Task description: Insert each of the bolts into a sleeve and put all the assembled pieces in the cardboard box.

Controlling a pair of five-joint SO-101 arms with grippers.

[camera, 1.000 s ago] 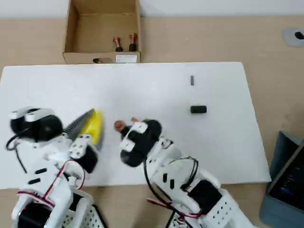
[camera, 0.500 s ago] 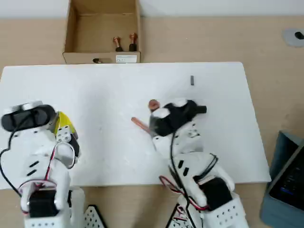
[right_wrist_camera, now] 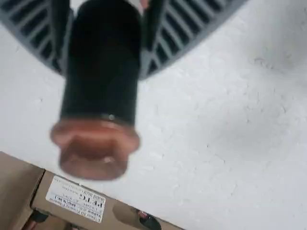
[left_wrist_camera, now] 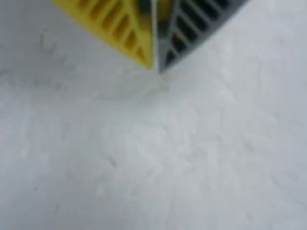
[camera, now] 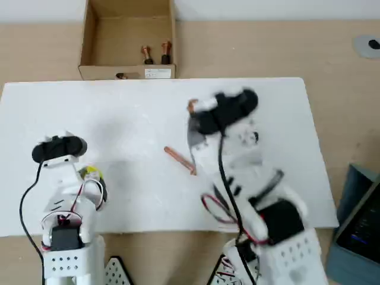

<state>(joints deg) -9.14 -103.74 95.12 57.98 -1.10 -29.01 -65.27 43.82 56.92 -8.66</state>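
Observation:
My right gripper point(right_wrist_camera: 103, 72) is shut on a black sleeve point(right_wrist_camera: 102, 62) with a copper bolt head point(right_wrist_camera: 95, 149) sticking out of its end. In the high view this assembled piece point(camera: 191, 106) hangs over the middle of the white mat point(camera: 119, 113), short of the cardboard box point(camera: 89, 41). Three assembled pieces point(camera: 156, 54) lie inside the box. A loose copper bolt point(camera: 180, 160) lies on the mat beside the right arm. My left gripper point(left_wrist_camera: 156, 64) is shut and empty, its yellow and grey fingers meeting just above the mat at the near left point(camera: 90, 174).
The box's front wall with a white label point(right_wrist_camera: 76, 199) sits just beyond the held piece. A grey device point(camera: 358, 228) stands off the mat at the right edge. A round fitting point(camera: 368, 44) sits at the table's far right.
The right arm has swung from the mat's near middle to its far middle, carrying the assembled piece toward the box. The left arm has stayed over the mat's near left.

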